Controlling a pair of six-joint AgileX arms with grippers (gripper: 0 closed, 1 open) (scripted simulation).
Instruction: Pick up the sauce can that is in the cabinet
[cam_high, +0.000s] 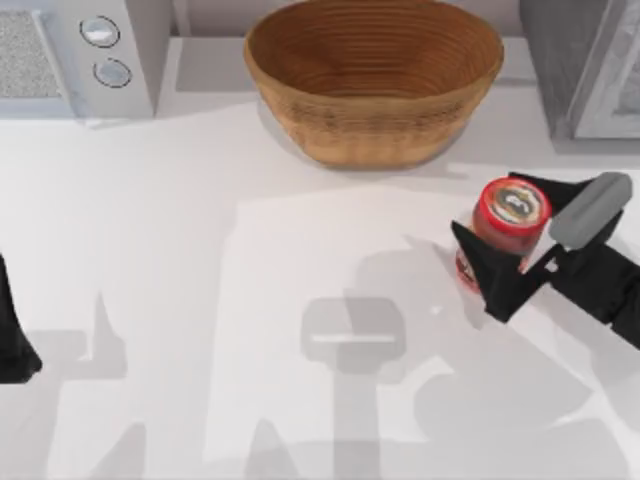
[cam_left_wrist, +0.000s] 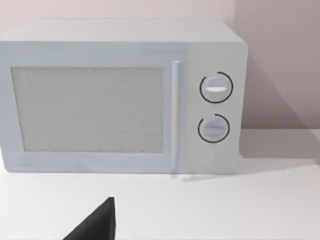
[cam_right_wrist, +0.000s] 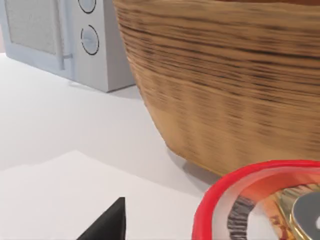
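The sauce can (cam_high: 512, 212), red with a pale grey top, is outside the cabinet (cam_high: 565, 70), over the table just in front of it and right of the table's middle. My right gripper (cam_high: 497, 228) is shut on the can, one dark finger on each side. In the right wrist view the can's red rim (cam_right_wrist: 235, 187) sits close by, beside one dark fingertip (cam_right_wrist: 107, 222). The cabinet's pale door panel (cam_high: 615, 90) stands at the far right corner. My left gripper (cam_high: 10, 345) is parked at the left edge, open, with one finger (cam_left_wrist: 97, 225) in the left wrist view.
A large woven basket (cam_high: 375, 80) stands at the back centre, close to the can and the right arm. A white microwave (cam_high: 70, 55) with two round knobs fills the back left corner. The white table (cam_high: 200, 300) spreads across the front.
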